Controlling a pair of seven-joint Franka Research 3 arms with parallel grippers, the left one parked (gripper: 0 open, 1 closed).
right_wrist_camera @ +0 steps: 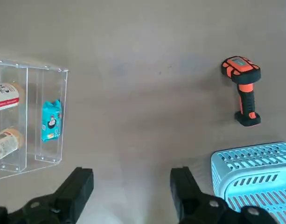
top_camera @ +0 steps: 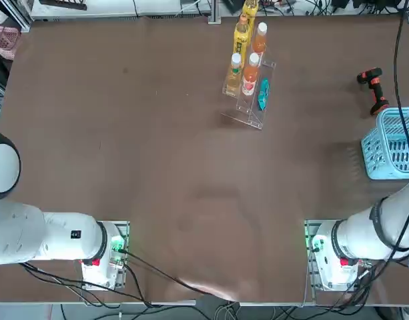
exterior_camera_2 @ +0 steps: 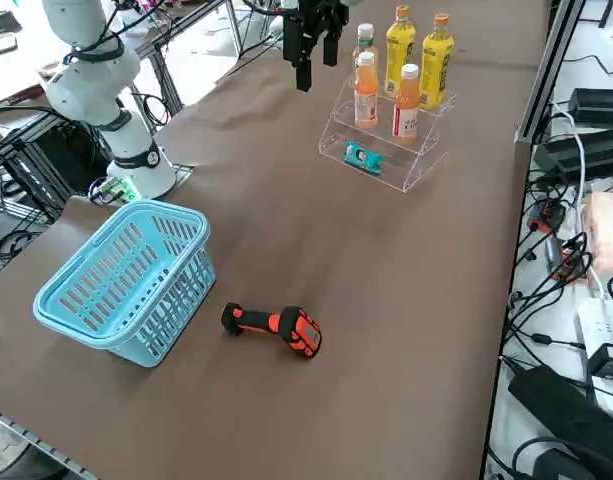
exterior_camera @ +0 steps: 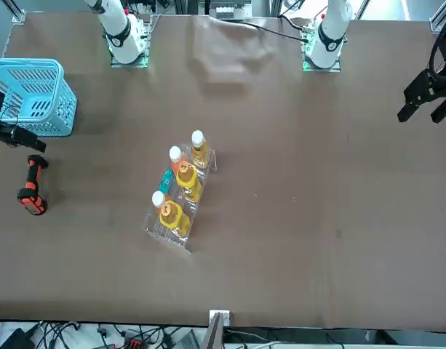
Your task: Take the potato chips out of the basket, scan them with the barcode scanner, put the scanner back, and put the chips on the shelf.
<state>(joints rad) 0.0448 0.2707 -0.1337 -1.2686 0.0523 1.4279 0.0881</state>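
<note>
Above the table: the right gripper hangs over bare brown table, fingers spread wide and nothing between them; I judge it is clear of the goods because its carrying is done.

Chips, ahead of the gripper and off to one side: the potato chips lie flat on the lowest step of the shelf, in the end compartment nearest the gripper, well apart from the fingers. That is the spot the task names, so the packet looks delivered.

Shelf: clear stepped rack, with the drink bottles upright on the higher steps behind the packet; the low front step is the free one, which explains the packet's place.

Scanner, ahead on the other side: the barcode scanner lies on its side on the table, just beyond the basket and apart from it, handle toward the basket. It appears set back down, ready for another grasp.

Basket: closest to the gripper, beside one finger; what shows of the inside holds nothing.

Judgement: every step of the task seems finished; only a retreat of the arm would remain.
</note>
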